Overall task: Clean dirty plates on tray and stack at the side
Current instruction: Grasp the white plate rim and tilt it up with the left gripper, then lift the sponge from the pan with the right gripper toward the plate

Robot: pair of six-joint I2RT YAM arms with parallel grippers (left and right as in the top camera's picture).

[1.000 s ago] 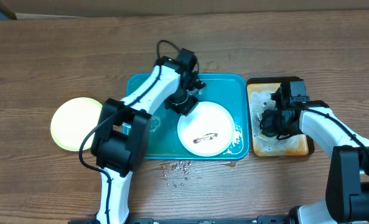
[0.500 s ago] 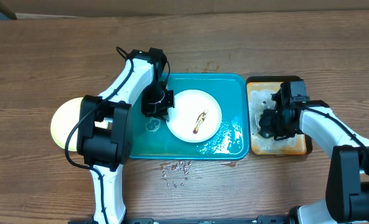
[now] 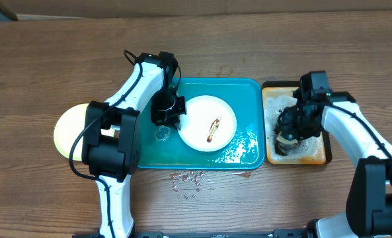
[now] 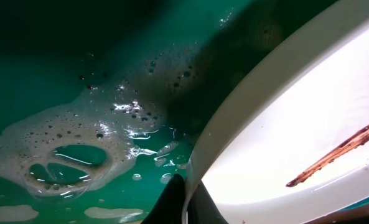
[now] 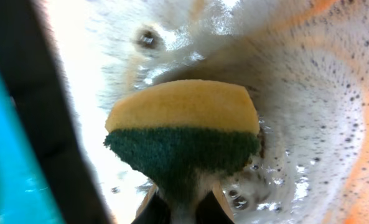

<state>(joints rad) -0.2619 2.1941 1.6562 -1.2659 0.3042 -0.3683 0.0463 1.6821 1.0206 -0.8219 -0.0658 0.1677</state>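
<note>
A white plate (image 3: 209,123) with a brown smear lies in the wet teal tray (image 3: 247,89). My left gripper (image 3: 169,114) is shut on the plate's left rim; the left wrist view shows the rim (image 4: 246,118) pinched between the fingertips (image 4: 185,202) over soapy water. A pale yellow-green plate (image 3: 69,129) lies on the table to the left, partly hidden by the left arm. My right gripper (image 3: 289,131) is shut on a yellow-and-green sponge (image 5: 184,134) over the foamy orange-brown tray (image 3: 314,153). A third plate is not in view.
Water drops (image 3: 188,178) lie on the wood in front of the teal tray. The orange-brown tray has a black rim (image 5: 22,93) and stands right next to the teal tray. Foam (image 3: 248,142) sits in the teal tray's front right corner.
The left gripper dragged the white plate from the tray's front right to its middle, then held still. The right gripper has lifted the sponge slightly off the foamy tray.
</note>
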